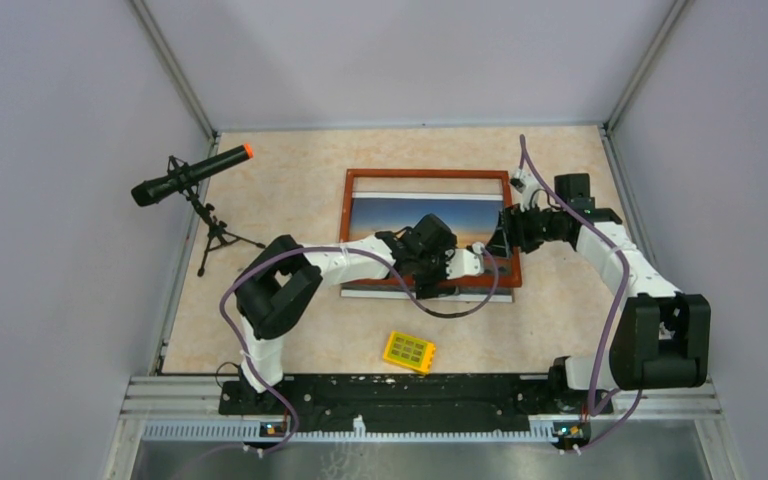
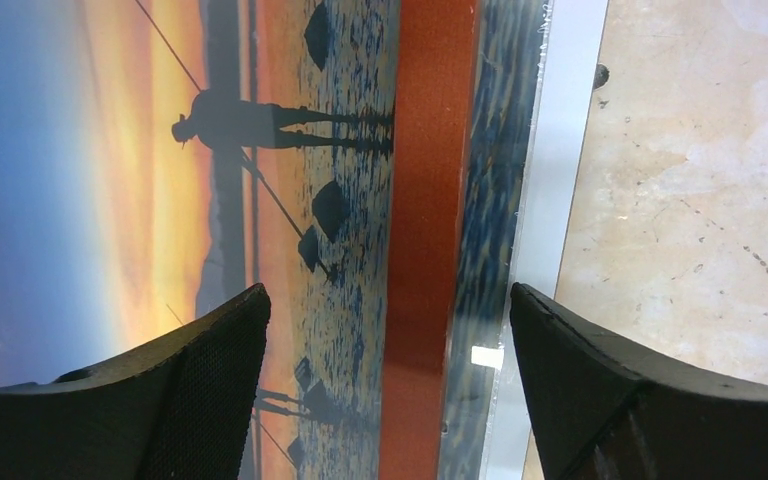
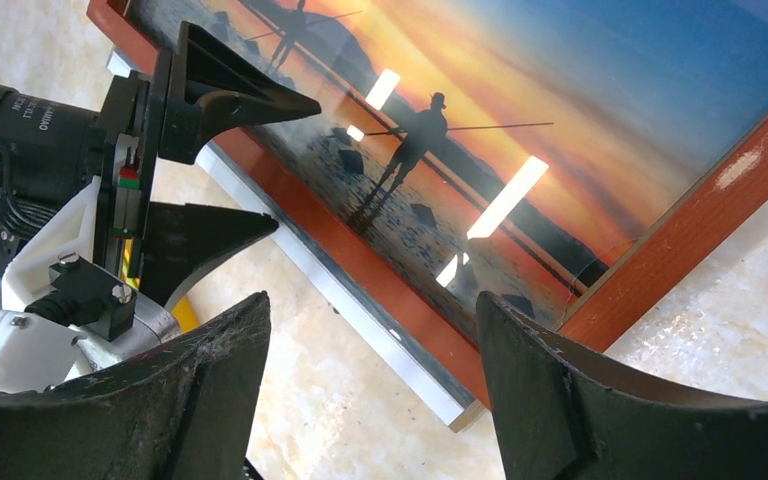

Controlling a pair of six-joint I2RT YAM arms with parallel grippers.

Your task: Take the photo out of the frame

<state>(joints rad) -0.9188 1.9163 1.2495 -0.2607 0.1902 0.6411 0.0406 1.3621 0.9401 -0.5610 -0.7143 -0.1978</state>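
Note:
The frame (image 1: 425,174), with a narrow reddish-brown border, lies flat mid-table. The sunset photo (image 1: 390,215) shows inside it, and its white margin sticks out past the frame's near edge. My left gripper (image 1: 475,262) is open over the near right part of the frame. In the left wrist view its jaws (image 2: 388,292) straddle the border strip (image 2: 430,150), with photo (image 2: 160,150) on both sides. My right gripper (image 1: 508,235) is open and empty at the frame's right edge. In the right wrist view (image 3: 370,300) it hovers over the frame's corner (image 3: 700,220) and the photo (image 3: 520,100), beside the left gripper (image 3: 297,162).
A small yellow block (image 1: 409,352) lies on the table near the front edge. A black telescope on a tripod (image 1: 188,175) stands at the left. Grey walls close in the table on the left, back and right.

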